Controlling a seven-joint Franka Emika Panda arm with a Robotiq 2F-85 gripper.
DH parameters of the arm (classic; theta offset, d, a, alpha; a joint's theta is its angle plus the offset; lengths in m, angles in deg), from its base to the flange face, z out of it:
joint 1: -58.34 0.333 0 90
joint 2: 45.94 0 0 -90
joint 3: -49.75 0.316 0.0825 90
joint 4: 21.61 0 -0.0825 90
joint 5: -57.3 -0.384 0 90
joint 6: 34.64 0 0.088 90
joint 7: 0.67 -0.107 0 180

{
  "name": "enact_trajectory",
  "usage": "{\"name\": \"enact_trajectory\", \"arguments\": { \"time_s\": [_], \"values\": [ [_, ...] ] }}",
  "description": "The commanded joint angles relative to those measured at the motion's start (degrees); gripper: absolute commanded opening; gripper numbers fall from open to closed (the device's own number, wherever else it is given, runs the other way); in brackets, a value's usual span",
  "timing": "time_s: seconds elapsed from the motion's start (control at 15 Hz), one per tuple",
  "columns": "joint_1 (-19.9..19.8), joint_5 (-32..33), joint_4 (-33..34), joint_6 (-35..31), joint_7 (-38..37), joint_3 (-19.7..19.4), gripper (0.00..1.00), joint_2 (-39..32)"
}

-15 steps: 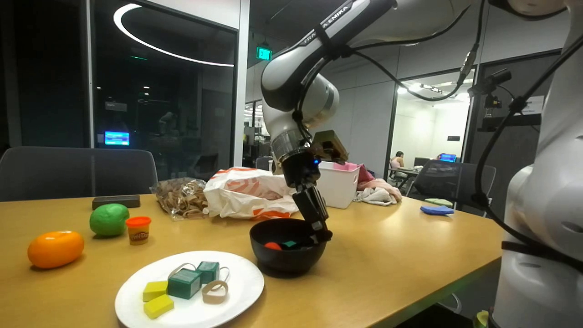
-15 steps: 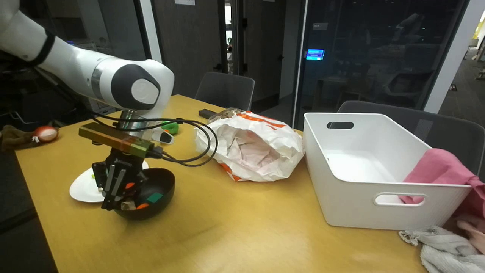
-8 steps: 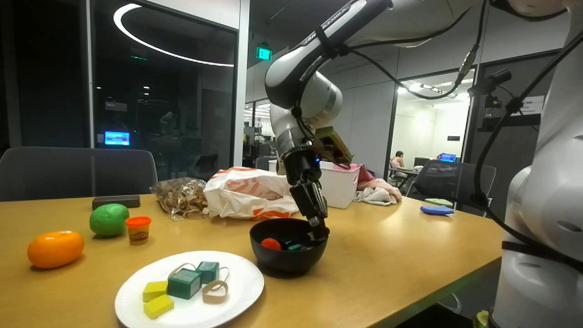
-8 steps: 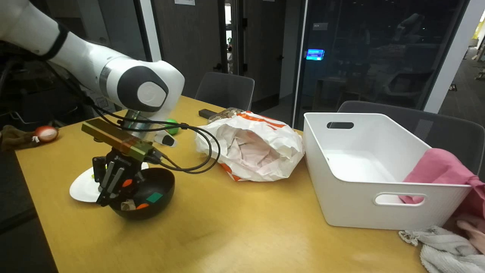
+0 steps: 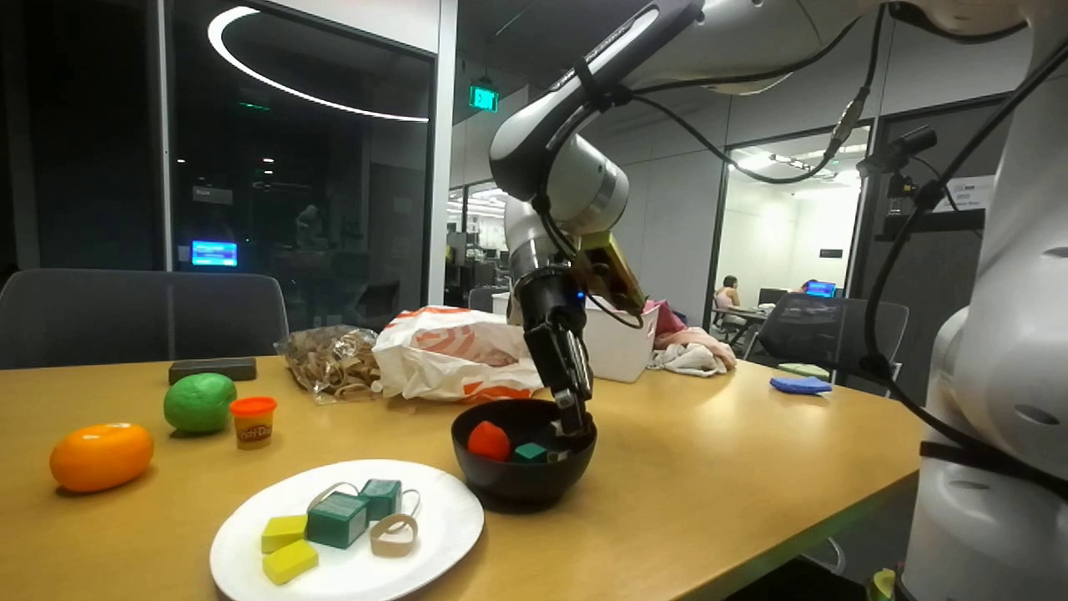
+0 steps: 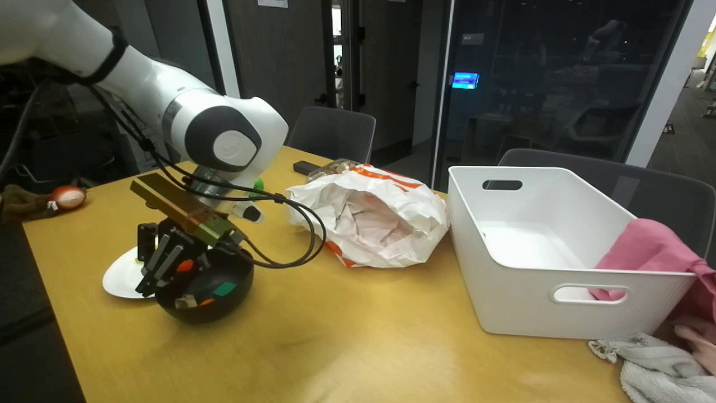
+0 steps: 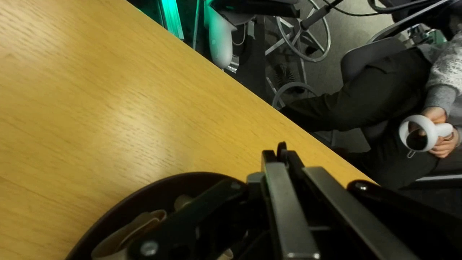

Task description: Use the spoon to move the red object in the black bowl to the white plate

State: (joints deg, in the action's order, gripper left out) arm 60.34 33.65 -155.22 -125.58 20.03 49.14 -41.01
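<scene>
Evidently pinched a narrow dark piece (image 7: 282,148) in the gripper (image 7: 282,157), with the fingertips close together on it in the wrist view. Could not tell that piece for certain as the spoon. Slanted down in both exterior views to the rim of the black bowl (image 5: 517,482), on the side toward the arm base (image 5: 972,534); could not tell touching from just above. Saw the red object (image 5: 489,441) inside the bowl, by the wall nearest the white plate (image 5: 444,511), apart from the fingertips. Noted near it a small teal piece (image 5: 530,453) and, in an exterior view, a tan piece (image 6: 185,302) and a sliver of orange (image 6: 207,301), partly hidden. Made out tan loops (image 7: 119,235) in the bowl from the wrist view. Counted on the plate two teal blocks (image 5: 337,519) and two yellow blocks (image 5: 290,562), plus tan bands (image 5: 392,547) beside them. Found on the table (image 5: 709,501), past the plate, an orange fruit (image 5: 103,457), a green fruit (image 5: 199,402) and a small tub (image 5: 254,421) with an orange lid. Spotted behind the bowl a white bag (image 5: 459,355) with orange markings, and farther along a white bin (image 6: 559,302) with pink cloth (image 6: 643,249) over its edge
</scene>
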Motion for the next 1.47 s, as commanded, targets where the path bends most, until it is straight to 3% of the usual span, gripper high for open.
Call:
{"name": "enact_trajectory", "arguments": {
  "time_s": [0.0, 1.4],
  "values": [
    [-0.7, -2.3, 2.0, 3.1, 1.3, -0.5, 0.09, -0.2],
    [0.9, -3.1, 4.3, 7.0, -1.4, 2.2, 0.1, 1.1]
  ]
}}
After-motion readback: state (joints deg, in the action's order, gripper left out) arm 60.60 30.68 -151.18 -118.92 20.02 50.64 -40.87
